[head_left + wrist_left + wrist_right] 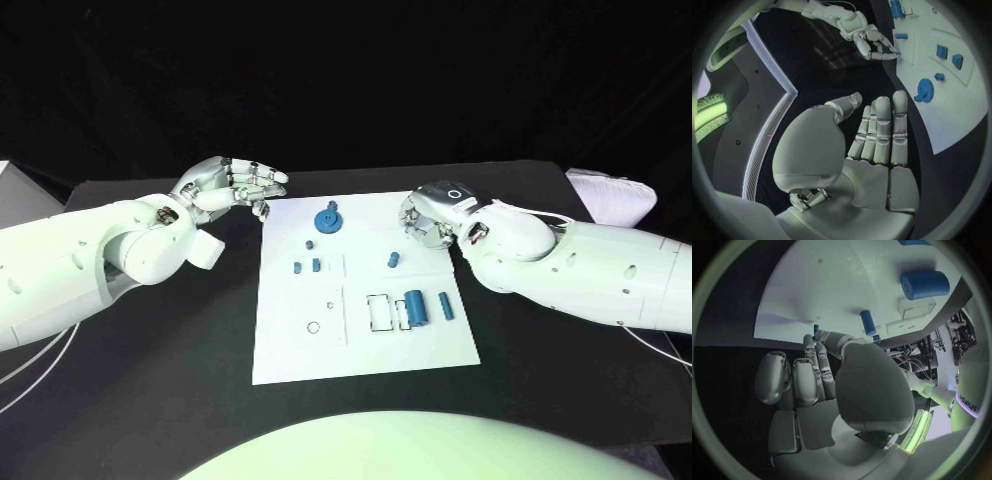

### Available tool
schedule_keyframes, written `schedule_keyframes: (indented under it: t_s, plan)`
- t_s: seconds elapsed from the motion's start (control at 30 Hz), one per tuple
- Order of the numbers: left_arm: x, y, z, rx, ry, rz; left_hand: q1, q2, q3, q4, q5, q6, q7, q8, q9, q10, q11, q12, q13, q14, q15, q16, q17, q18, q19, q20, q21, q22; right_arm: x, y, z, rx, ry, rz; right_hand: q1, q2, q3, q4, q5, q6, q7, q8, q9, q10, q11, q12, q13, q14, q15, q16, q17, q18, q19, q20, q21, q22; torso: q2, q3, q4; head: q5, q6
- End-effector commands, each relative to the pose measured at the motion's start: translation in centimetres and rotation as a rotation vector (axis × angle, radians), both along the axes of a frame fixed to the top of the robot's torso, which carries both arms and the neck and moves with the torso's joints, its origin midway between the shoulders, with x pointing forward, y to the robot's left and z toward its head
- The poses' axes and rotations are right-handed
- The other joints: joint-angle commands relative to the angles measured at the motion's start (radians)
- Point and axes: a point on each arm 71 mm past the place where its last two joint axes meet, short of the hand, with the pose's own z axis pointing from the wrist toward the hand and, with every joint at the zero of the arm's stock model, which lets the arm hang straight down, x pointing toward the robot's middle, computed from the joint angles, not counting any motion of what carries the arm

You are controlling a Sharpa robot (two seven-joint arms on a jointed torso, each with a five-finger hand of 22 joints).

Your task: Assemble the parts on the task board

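The right hand (433, 213) is hovering at the board's (289, 355) far right edge, fingers part-closed and holding a small blue peg. The left hand (231, 186), unloaded, is waiting off the far left corner. Judged step: pinching the small peg (394, 259).

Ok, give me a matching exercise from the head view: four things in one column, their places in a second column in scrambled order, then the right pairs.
Things
1. left hand
2. right hand
3. blue gear
4. large blue cylinder

Places
A. lying on the task board, right of its middle
B. off the board's far left corner
C. at the board's right edge
D. on the board near its far edge

Pairs: 1-B, 2-C, 3-D, 4-A
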Motion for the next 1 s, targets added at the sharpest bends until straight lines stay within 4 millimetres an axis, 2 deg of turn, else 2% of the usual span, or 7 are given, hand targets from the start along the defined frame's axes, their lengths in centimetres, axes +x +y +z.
schedule_keyframes:
  t_s: [0.03, 0.3, 0.5, 0.63, 0.77, 1.0]
  plan:
    - [0.0, -0.1, 0.0, -0.012, 0.005, -0.011, 0.013, 0.0, -0.007, 0.002, 0.002, -0.007, 0.001, 0.0, -0.002, -0.009, -0.001, 0.002, -0.002, -0.004, 0.006, 0.002, 0.001, 0.004, 0.006, 0.0, -0.006, -0.001, 0.0, -0.2, 0.6, 0.035, -0.033, -0.008, 0.006, 0.017, 0.002, -0.002, 0.002, 0.006, -0.001, 0.005, -0.001, 0.035, -0.028, 0.007, 0.002, 0.026, -0.008, -0.002, -0.001, -0.012, 0.006, -0.001, 0.006, 0.002, 0.0, 0.0001, -0.0004, 0.0, 0.0]
    - [0.1, 0.1, 0.0, -0.009, 0.007, -0.005, 0.014, -0.001, -0.008, 0.003, 0.002, -0.012, 0.003, -0.001, -0.003, -0.012, 0.001, 0.002, -0.002, -0.005, 0.007, 0.002, 0.002, 0.004, 0.007, 0.001, -0.008, -0.002, -0.5, -0.7, 1.9, 0.069, -0.027, -0.009, 0.005, 0.016, 0.002, -0.003, 0.002, 0.006, -0.001, 0.006, 0.0, 0.035, -0.028, 0.006, 0.002, 0.026, -0.008, -0.002, 0.0, -0.012, 0.006, -0.002, 0.007, 0.004, 0.0, -0.0004, -0.0003, 0.007, 0.0]
    - [0.1, 0.2, 0.0, -0.01, 0.008, 0.0, 0.014, -0.001, -0.009, 0.003, 0.003, -0.013, 0.003, -0.001, -0.003, -0.013, 0.001, 0.002, -0.002, -0.005, 0.008, 0.002, 0.002, 0.004, 0.007, 0.001, -0.008, -0.003, -2.1, 0.7, 2.8, 0.115, -0.02, 0.045, 0.005, 0.016, 0.002, -0.003, 0.002, 0.006, -0.001, 0.006, 0.0, 0.036, -0.028, 0.006, 0.002, 0.026, -0.008, -0.001, 0.0, -0.012, 0.007, -0.002, 0.009, 0.006, 0.0, 0.0006, -0.0021, 0.02, 0.0]
    - [0.2, 0.0, -0.1, -0.012, 0.008, -0.002, 0.014, -0.001, -0.009, 0.003, 0.003, -0.014, 0.003, -0.002, -0.003, -0.014, 0.002, 0.002, -0.002, -0.005, 0.008, 0.002, 0.002, 0.004, 0.006, 0.001, -0.01, -0.004, -3.7, 3.1, 3.3, 0.142, -0.017, 0.123, 0.004, 0.016, 0.003, -0.003, 0.002, 0.006, -0.001, 0.006, 0.0, 0.035, -0.028, 0.005, 0.002, 0.026, -0.008, -0.002, -0.002, -0.012, 0.006, -0.002, 0.008, 0.004, 0.0, 0.0002, 0.0003, 0.037, 0.0]
    - [0.2, -0.2, 0.0, -0.015, 0.008, -0.006, 0.014, -0.001, -0.009, 0.003, 0.003, -0.014, 0.003, -0.002, -0.003, -0.014, 0.002, 0.002, -0.002, -0.005, 0.008, 0.002, 0.002, 0.004, 0.006, 0.001, -0.01, -0.004, -5.2, 5.2, 3.4, 0.153, -0.024, 0.192, 0.004, 0.016, 0.003, -0.003, 0.002, 0.006, -0.001, 0.006, 0.0, 0.035, -0.028, 0.005, 0.002, 0.026, -0.008, -0.002, -0.002, -0.012, 0.006, -0.002, 0.008, 0.004, -0.001, -0.0023, 0.0011, 0.054, 0.0]
    - [0.1, -0.6, 0.0, -0.019, 0.008, -0.012, 0.014, -0.001, -0.009, 0.003, 0.003, -0.014, 0.003, -0.002, -0.003, -0.014, 0.002, 0.002, -0.002, -0.005, 0.008, 0.002, 0.002, 0.004, 0.006, 0.001, -0.01, -0.004, -7.2, 8.2, 2.5, 0.153, -0.041, 0.278, 0.004, 0.016, 0.004, -0.004, 0.002, 0.005, -0.001, 0.007, 0.001, 0.035, -0.028, 0.005, 0.001, 0.025, -0.008, -0.003, -0.003, -0.012, 0.007, -0.002, 0.009, 0.006, -0.002, -0.004, 0.0003, 0.091, 0.0]
